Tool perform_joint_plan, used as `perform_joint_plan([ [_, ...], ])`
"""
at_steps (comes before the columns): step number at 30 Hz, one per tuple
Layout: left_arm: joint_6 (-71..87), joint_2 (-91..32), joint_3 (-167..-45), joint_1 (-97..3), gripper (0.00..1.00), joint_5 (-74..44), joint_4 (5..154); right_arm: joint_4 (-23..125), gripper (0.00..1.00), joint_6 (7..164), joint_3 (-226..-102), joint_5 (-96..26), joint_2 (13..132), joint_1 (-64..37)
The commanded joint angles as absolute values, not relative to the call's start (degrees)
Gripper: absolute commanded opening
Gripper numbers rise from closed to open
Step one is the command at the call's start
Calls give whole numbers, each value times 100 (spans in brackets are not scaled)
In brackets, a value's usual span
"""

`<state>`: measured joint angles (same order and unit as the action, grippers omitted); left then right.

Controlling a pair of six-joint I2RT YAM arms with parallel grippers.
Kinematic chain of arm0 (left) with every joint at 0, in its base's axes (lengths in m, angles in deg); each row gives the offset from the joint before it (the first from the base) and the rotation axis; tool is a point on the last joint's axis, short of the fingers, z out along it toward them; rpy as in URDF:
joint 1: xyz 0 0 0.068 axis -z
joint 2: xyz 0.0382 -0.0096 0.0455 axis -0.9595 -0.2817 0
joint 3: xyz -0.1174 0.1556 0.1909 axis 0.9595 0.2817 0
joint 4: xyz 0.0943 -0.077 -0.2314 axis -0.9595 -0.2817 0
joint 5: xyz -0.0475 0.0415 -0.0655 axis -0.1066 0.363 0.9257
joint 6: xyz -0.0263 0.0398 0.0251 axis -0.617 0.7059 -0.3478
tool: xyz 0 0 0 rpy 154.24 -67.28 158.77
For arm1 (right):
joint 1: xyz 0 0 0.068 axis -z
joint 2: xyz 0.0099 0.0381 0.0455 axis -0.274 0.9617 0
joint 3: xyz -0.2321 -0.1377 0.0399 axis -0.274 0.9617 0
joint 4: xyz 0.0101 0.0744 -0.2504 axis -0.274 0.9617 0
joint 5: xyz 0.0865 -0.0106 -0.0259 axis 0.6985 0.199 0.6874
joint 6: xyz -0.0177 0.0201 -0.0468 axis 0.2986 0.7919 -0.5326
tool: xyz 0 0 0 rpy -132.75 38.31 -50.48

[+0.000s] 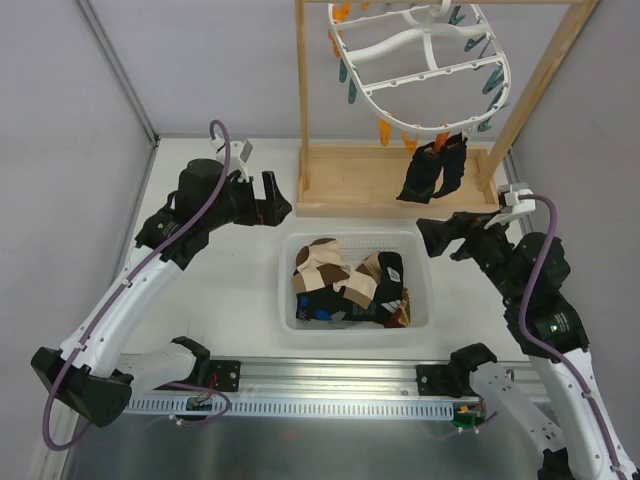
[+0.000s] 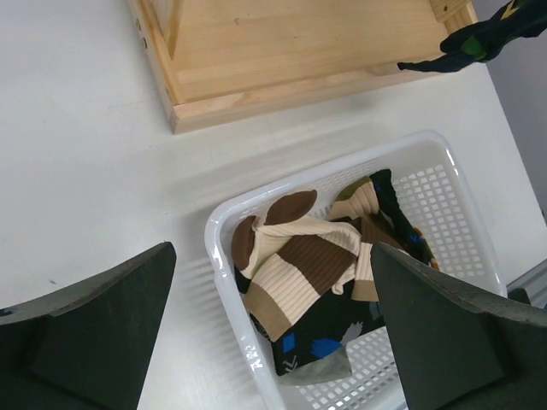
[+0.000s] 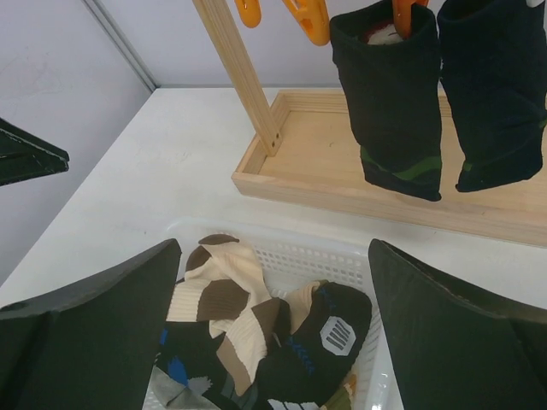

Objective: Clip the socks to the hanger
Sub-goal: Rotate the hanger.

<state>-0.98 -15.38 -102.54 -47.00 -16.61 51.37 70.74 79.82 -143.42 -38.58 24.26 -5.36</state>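
Left pincer [image 2: 272, 282] wide apart, empty, facing basket [image 2: 219, 232] of socks [image 2: 299, 265], right pincer [image 3: 273, 256] equally wide, empty

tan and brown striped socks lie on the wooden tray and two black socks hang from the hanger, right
No: the tan and brown striped socks lie in the white plastic mesh basket, per the top external view. Two black socks do hang from the white oval hanger.

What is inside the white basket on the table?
A pile of socks: banded tan, brown and white ones on top, a black sock with a white emblem, another black one with blue marks. Anything beneath them in the basket is covered.
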Motion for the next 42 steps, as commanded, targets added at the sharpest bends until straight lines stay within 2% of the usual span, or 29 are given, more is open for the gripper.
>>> perform_joint_plan([
  [1, 362, -1705, -10500, -4701, 99, -1823, 5102, 6959, 97, 7746, -14315, -3922, 2505, -554],
  [9, 538, -1908, -10096, -4701, 99, -1630, 5155, 6573, 97, 7675, -14324, -3975, 2848, -563],
  [15, 635, -1802, -9867, -4701, 99, -1480, 5295, 6309, 97, 7691, -14561, -4625, 3304, -572],
  [19, 678, -1855, -9858, -4701, 99, -1349, 5313, 6177, 99, 7508, -14886, -4336, 3709, -686],
  [24, 872, -1820, -9797, -4701, 99, -314, 5453, 5861, 96, 7209, -15254, -4528, 4200, -1099],
  [27, 898, -1741, -9701, -4701, 99, -93, 5646, 5712, 93, 7042, -15474, -4801, 4395, -1354],
  [34, 899, -1557, -9542, -4701, 98, 715, 6217, 5474, 84, 6936, -16002, -6048, 4931, -1442],
  [37, 767, -1574, -9586, -4709, 97, 814, 6306, 5465, 79, 6752, -16230, -6023, 5168, -1460],
  [38, 653, -1583, -9612, -4701, 97, 796, 6376, 5482, 74, 6708, -16275, -5997, 5264, -1442],
  [42, 310, -1679, -9927, -4683, 97, 691, 6508, 5491, 72, 6497, -16451, -5979, 5388, -1442],
])
